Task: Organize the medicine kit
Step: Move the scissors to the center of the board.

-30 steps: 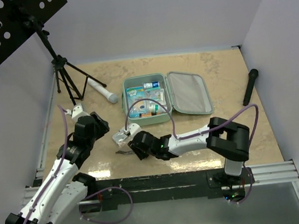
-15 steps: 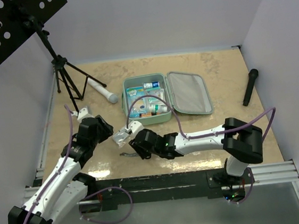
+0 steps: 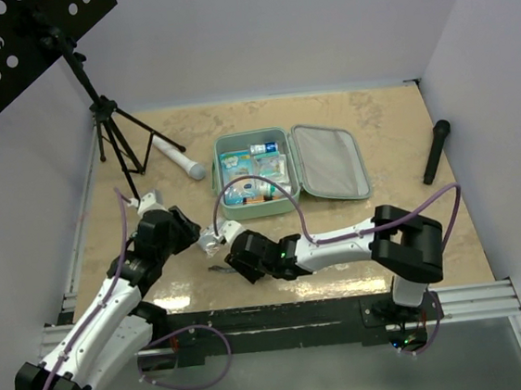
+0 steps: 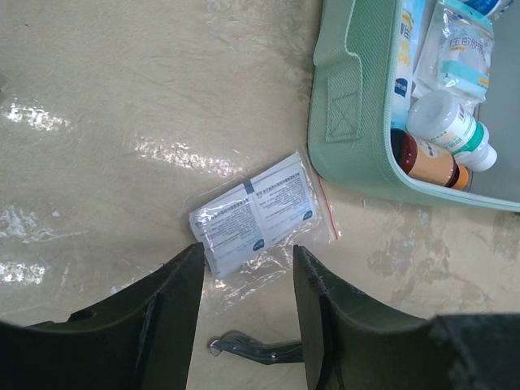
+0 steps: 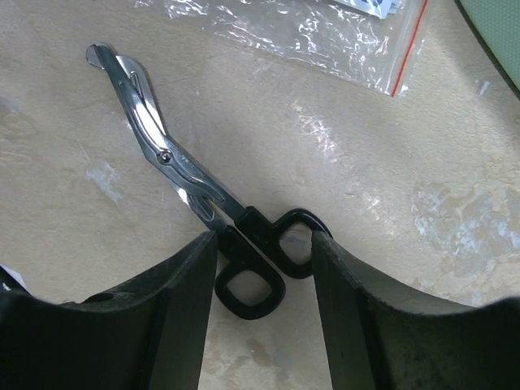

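Beige table (image 3: 384, 126) holds open medicine kit (image 3: 330, 162); right claw (image 5: 264, 244) straddles scissors (image 5: 162, 138) handles

one medicine kit (image 3: 330, 162), one pair of scissors (image 5: 180, 166), one clear zip bag (image 4: 260, 215), one tripod (image 3: 102, 106)

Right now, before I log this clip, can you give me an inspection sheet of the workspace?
Surface: beige marbled table, glare patches.
Job's things: medicine kit open, bottles and packets inside; sachet bag and scissors lie outside it.
Clutter: white-grey cylinder, black handheld stick.
Grippers: left gripper open above sachet bag; right gripper open, astride scissors' handles.
Cables: purple cable arcs over the kit.
Surroundings: tripod stand, plain walls.
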Motion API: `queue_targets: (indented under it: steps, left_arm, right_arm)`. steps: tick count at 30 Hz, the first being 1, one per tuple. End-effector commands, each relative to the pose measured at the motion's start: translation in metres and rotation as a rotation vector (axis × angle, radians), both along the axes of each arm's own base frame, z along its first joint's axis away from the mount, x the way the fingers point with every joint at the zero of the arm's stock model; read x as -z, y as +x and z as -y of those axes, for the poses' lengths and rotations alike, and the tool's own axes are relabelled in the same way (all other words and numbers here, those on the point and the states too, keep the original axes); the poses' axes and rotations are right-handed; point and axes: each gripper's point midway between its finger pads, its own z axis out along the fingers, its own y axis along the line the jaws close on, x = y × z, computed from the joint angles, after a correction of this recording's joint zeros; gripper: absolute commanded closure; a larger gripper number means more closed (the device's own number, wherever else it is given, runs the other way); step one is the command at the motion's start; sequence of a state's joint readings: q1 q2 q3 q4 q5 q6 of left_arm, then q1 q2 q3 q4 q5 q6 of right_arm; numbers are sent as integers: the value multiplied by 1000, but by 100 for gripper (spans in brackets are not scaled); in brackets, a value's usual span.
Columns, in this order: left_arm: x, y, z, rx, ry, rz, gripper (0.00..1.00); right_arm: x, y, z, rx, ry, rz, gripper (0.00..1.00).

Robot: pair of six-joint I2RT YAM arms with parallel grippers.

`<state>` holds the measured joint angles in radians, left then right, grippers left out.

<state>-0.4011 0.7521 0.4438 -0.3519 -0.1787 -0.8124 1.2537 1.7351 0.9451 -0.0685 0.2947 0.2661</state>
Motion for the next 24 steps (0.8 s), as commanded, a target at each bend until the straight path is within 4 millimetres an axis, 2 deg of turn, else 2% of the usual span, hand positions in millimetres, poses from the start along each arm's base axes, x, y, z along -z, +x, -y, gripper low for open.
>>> queue_targets:
  steps: [1, 6, 10, 14, 19, 24]
  left_arm:
    - [-3, 1, 10, 28, -61, 20, 48]
    - [10, -5, 22, 84, -98, -16, 50]
    - [18, -8, 26, 100, -109, -39, 52]
    - [15, -7, 26, 98, -115, -25, 52]
    - [14, -7, 25, 95, -106, -23, 52]
    - [14, -7, 24, 96, -103, -22, 52]
  right_arm:
    - [0, 0, -6, -5, -9, 1, 47]
    - [11, -11, -6, 20, 5, -74, 53]
    - [28, -21, -4, 79, 4, -158, 57]
    - [46, -29, 1, 147, -2, -236, 58]
    - [55, -31, 8, 221, 10, -285, 58]
    - [62, -34, 19, 246, -10, -308, 69]
